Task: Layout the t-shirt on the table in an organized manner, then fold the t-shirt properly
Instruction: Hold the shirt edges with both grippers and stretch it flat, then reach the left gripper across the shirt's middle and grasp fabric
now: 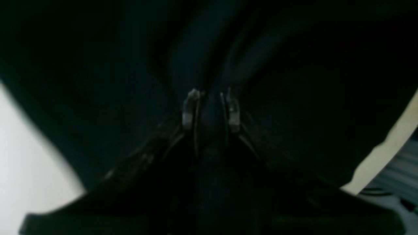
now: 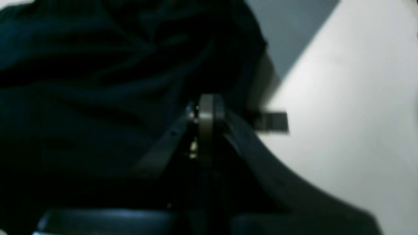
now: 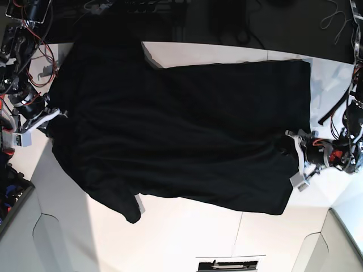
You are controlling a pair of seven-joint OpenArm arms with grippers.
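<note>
The black t-shirt (image 3: 181, 124) lies spread across the white table (image 3: 187, 238), plain side up, with long wrinkles running between the two arms. One corner hangs past the table's far edge at the upper left. My left gripper (image 3: 288, 147) stands at the shirt's right edge. In its wrist view the left gripper (image 1: 211, 106) is partly open around a ridge of the t-shirt (image 1: 98, 98). My right gripper (image 3: 55, 113) is at the shirt's left edge. Seen from its wrist, the right gripper (image 2: 206, 107) has its fingers pressed together against the t-shirt (image 2: 81, 81).
Loose cables and electronics (image 3: 22, 34) crowd the upper left beside the right arm. A dark strip (image 3: 227, 264) lies at the table's near edge. A small dark mark (image 2: 271, 121) sits on the table (image 2: 343, 114) by the right gripper. Dark floor runs beyond the far edge.
</note>
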